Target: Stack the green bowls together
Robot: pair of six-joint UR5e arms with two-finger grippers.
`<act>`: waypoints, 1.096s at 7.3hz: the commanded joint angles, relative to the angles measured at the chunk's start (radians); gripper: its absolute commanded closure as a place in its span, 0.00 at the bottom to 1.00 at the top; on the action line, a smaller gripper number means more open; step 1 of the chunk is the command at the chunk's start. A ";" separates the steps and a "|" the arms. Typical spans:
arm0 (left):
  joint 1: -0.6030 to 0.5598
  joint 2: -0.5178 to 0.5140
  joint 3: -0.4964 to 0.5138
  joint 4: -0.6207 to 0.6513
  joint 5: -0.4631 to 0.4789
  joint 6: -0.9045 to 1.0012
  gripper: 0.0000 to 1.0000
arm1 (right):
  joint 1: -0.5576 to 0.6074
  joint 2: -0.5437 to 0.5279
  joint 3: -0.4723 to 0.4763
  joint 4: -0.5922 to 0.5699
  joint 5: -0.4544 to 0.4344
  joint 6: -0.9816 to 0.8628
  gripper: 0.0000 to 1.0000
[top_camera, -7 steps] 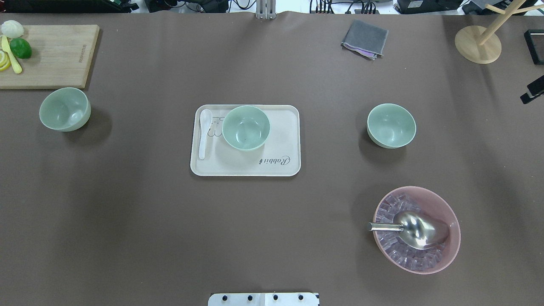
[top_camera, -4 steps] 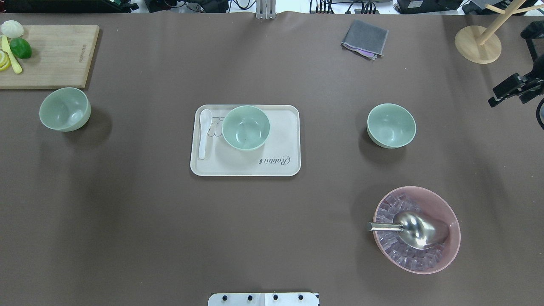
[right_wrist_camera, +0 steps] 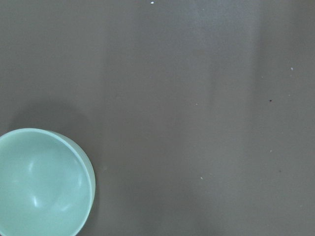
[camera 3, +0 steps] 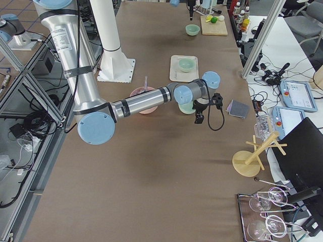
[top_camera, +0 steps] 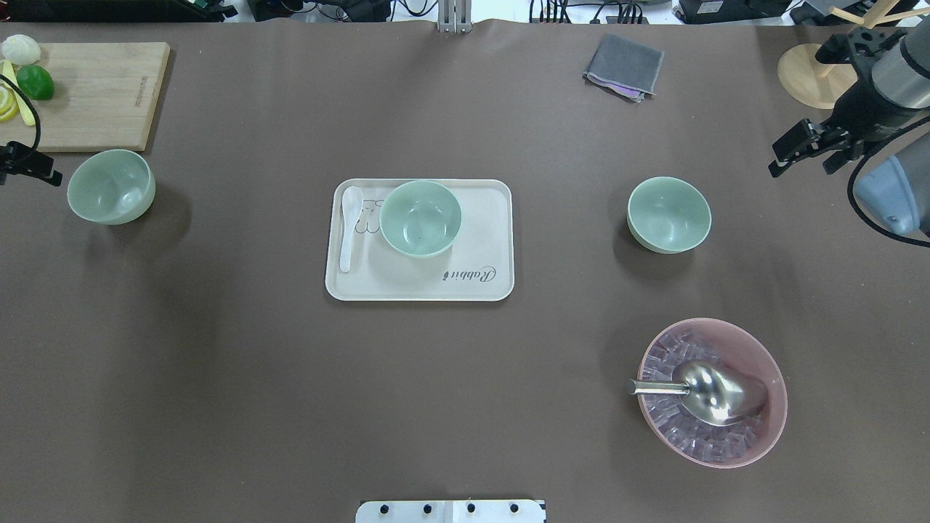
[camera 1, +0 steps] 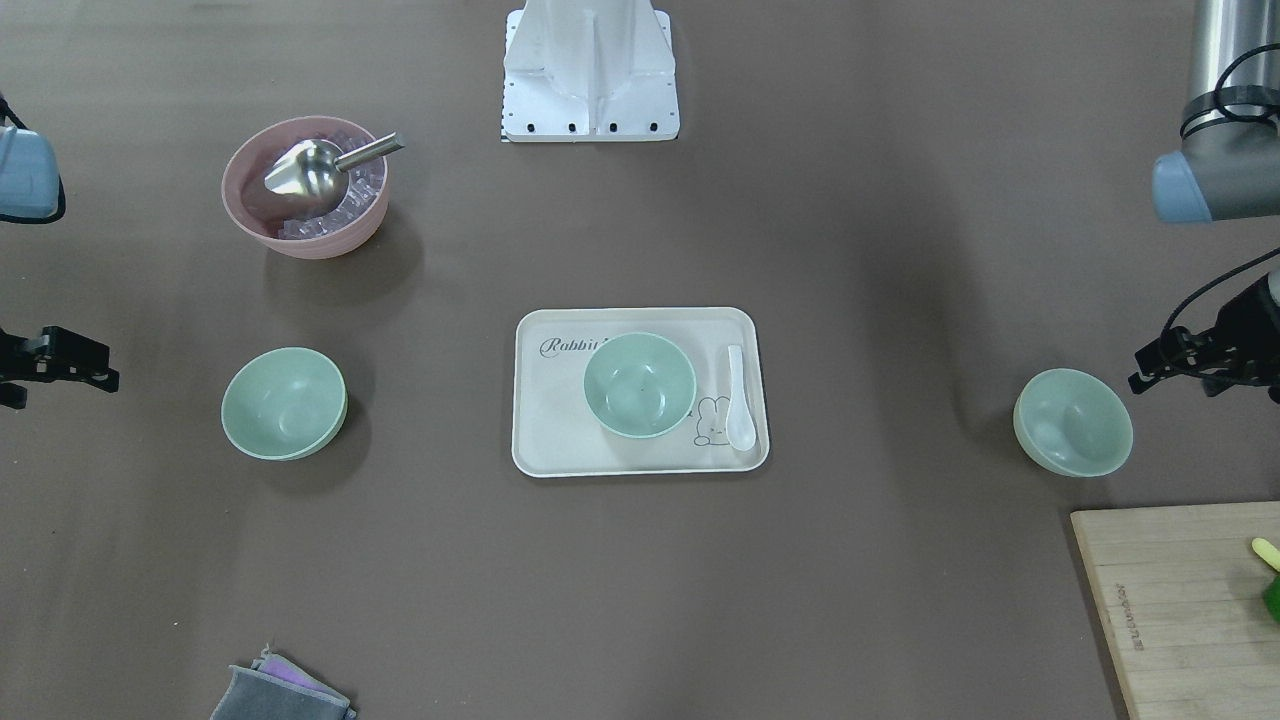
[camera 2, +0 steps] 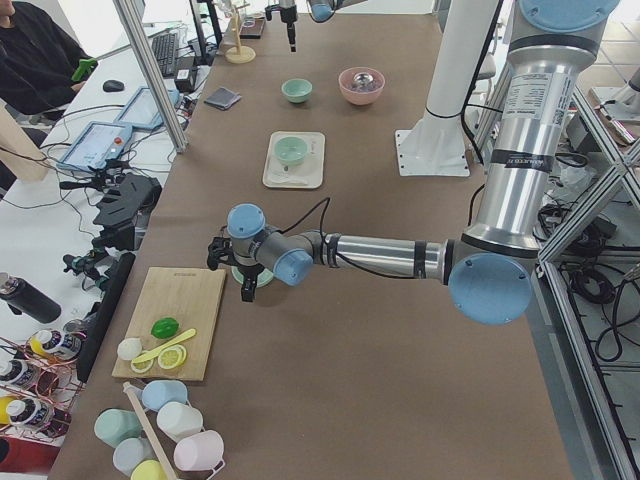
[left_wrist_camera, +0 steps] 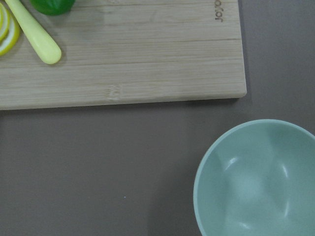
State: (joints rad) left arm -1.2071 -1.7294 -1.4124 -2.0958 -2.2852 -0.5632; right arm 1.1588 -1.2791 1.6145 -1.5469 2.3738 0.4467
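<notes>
Three pale green bowls stand apart on the table. The left bowl [top_camera: 110, 186] is near the cutting board and shows in the left wrist view [left_wrist_camera: 261, 182]. The middle bowl [top_camera: 421, 218] sits on a cream tray [top_camera: 487, 211]. The right bowl [top_camera: 668, 214] shows in the right wrist view [right_wrist_camera: 42, 182]. My left gripper [top_camera: 25, 174] hovers just left of the left bowl, above the table, empty, and looks open. My right gripper [top_camera: 799, 163] hovers to the right of the right bowl, a bowl's width away, empty, and looks open. In the front-facing view the left gripper [camera 1: 1170, 385] is beside its bowl [camera 1: 1073, 421].
A white spoon [top_camera: 349, 226] lies on the tray. A pink bowl [top_camera: 755, 428] of ice with a metal scoop [top_camera: 708, 392] stands at front right. A wooden cutting board [top_camera: 94, 94] with lime and lemon is at back left. A grey cloth [top_camera: 623, 67] and wooden stand [top_camera: 814, 76] are at the back.
My right gripper has moved in from the right edge toward the right bowl. My left gripper has come into view at the left edge beside the left bowl. The bowls have not moved.
</notes>
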 commanded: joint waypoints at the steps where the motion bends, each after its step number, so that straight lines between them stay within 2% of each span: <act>1: 0.026 -0.015 0.030 -0.009 0.001 -0.014 0.03 | -0.028 0.026 -0.005 0.001 -0.019 0.075 0.00; 5: 0.037 -0.113 0.145 -0.010 0.003 -0.014 0.05 | -0.028 0.038 -0.005 0.001 -0.019 0.084 0.00; 7: 0.060 -0.116 0.150 -0.018 0.025 -0.015 0.14 | -0.028 0.038 -0.005 0.001 -0.021 0.084 0.00; 8: 0.069 -0.113 0.171 -0.059 0.073 -0.015 0.20 | -0.028 0.038 -0.005 0.001 -0.021 0.086 0.00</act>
State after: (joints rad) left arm -1.1498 -1.8430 -1.2600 -2.1218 -2.2550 -0.5778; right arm 1.1306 -1.2411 1.6092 -1.5463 2.3537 0.5311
